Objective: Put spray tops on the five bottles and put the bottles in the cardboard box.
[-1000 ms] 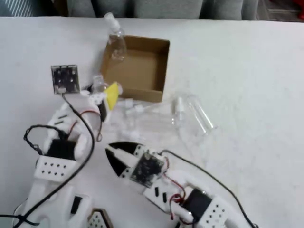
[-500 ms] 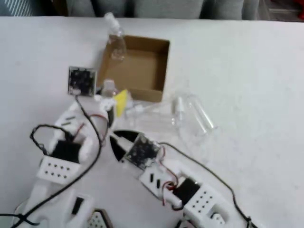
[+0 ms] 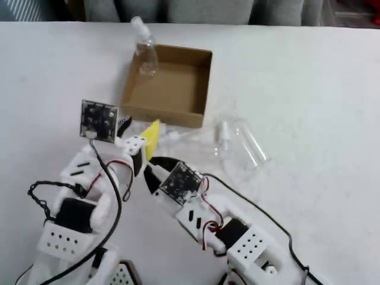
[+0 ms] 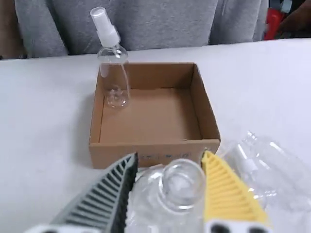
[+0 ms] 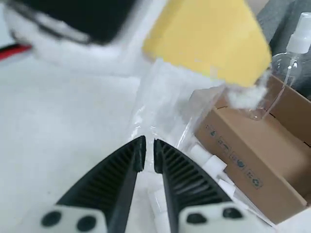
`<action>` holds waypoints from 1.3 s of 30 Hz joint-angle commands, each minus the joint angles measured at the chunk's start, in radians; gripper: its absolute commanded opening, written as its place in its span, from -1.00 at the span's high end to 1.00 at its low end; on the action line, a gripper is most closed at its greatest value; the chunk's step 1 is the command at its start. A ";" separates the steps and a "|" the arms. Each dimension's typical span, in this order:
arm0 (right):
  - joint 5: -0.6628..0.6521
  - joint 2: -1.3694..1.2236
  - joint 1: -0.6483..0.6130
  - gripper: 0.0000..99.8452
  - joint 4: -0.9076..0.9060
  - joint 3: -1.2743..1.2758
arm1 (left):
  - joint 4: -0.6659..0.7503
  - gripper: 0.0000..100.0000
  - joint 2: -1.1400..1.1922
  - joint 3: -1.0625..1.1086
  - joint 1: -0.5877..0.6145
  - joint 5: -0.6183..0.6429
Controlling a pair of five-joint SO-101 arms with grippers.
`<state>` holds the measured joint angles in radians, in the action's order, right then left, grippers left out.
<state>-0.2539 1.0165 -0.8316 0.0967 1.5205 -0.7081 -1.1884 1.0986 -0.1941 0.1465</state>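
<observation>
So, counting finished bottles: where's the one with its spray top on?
The capped bottle stands upright inside the cardboard box, in its far left corner in the high view, beyond the open bottle held by the left end effector.

My white left arm [image 3: 77,196] stretches up the near left of the table. My left gripper [image 4: 170,160], one grey ribbed finger [image 4: 104,199] and one yellow ribbed finger [image 4: 226,194], is clamped around the body of a clear plastic bottle [image 4: 181,187]. My white right arm [image 3: 225,228] angles in from the lower right. My right gripper [image 5: 149,145] points at that yellow finger. Its two black ribbed fingers [image 5: 109,182] stand almost together with a thin slit between them, holding nothing.
</observation>
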 commanded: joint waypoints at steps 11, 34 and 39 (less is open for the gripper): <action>0.002 0.117 0.010 0.97 -0.179 -0.011 | 0.241 0.96 0.220 0.037 0.111 -0.008; 0.002 0.410 0.044 0.96 -0.587 -0.017 | -0.176 0.96 0.091 0.025 0.171 -0.017; 0.186 0.409 0.030 0.96 -0.550 -0.103 | 0.012 0.96 0.090 0.106 0.012 0.083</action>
<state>-0.2248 1.4139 -0.7933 -0.4849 1.5159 -0.8385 -1.0779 1.1830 -0.0621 0.1588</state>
